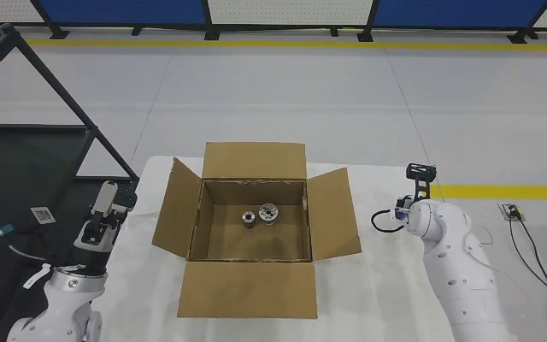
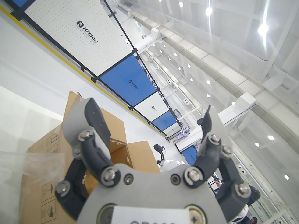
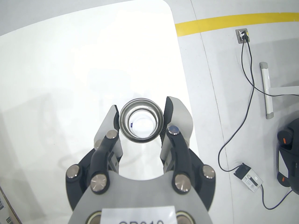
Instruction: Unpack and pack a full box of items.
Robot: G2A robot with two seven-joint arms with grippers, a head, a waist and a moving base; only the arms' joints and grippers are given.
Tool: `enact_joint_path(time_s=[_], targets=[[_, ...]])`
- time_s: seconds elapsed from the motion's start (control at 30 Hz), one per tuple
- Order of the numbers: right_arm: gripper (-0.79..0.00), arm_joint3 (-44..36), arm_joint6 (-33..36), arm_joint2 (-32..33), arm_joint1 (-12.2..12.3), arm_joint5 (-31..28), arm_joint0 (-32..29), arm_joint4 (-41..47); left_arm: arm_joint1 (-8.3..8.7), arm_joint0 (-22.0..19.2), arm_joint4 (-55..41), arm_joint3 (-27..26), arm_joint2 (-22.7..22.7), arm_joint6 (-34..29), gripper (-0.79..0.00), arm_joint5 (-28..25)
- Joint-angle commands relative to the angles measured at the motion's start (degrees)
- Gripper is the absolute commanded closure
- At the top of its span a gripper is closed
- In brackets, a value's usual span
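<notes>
An open cardboard box (image 1: 248,292) stands in the middle of the white table (image 1: 385,286), all flaps folded out. Two small metal parts (image 1: 269,211) (image 1: 248,218) lie on its floor toward the far wall. My right gripper (image 3: 141,121) is right of the box, above the table near its right edge, and is half open, with a shiny metal ring (image 3: 157,117) upright between its pads. In the top view that gripper (image 1: 398,215) sits beyond the box's right flap. My left gripper (image 2: 151,113) (image 1: 107,205) is left of the box, tilted upward, open and holding nothing. The box (image 2: 46,145) shows beside it.
The table's rounded right corner (image 3: 168,8) is close to the right gripper, with floor, a yellow line (image 3: 233,20), a cable and a power adapter (image 3: 248,178) beyond. A black frame (image 1: 77,120) stands off the table's left side. Bare tabletop lies on both sides of the box.
</notes>
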Motion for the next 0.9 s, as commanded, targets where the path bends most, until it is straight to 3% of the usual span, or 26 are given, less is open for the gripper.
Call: enact_joint_path(time_s=[0.0,0.23,0.47,0.67,0.87], targets=[[-0.785,-0.21,-0.01,0.27,0.04,0.32,-0.01,0.14,0.00,0.00,0.00,0.00,0.00,0.00,-0.785,0.00],[-0.785,-6.19,-1.08,2.39,0.33,1.91,-1.89,1.57,0.00,0.00,0.00,0.00,0.00,0.00,-0.785,0.00],[-0.785,-29.87,-3.71,4.66,0.56,0.78,-11.91,5.78,0.00,0.00,0.00,0.00,0.00,0.00,-0.785,0.00],[-0.785,-50.06,-6.33,4.39,0.69,-7.12,-21.81,12.23,-0.02,0.11,-0.16,-0.11,0.01,0.19,-0.785,-0.05],[-0.785,-59.28,-5.78,-0.78,0.92,-17.61,-25.37,14.60,-0.12,1.99,-0.89,-1.70,-1.41,2.30,-0.785,-1.30]])
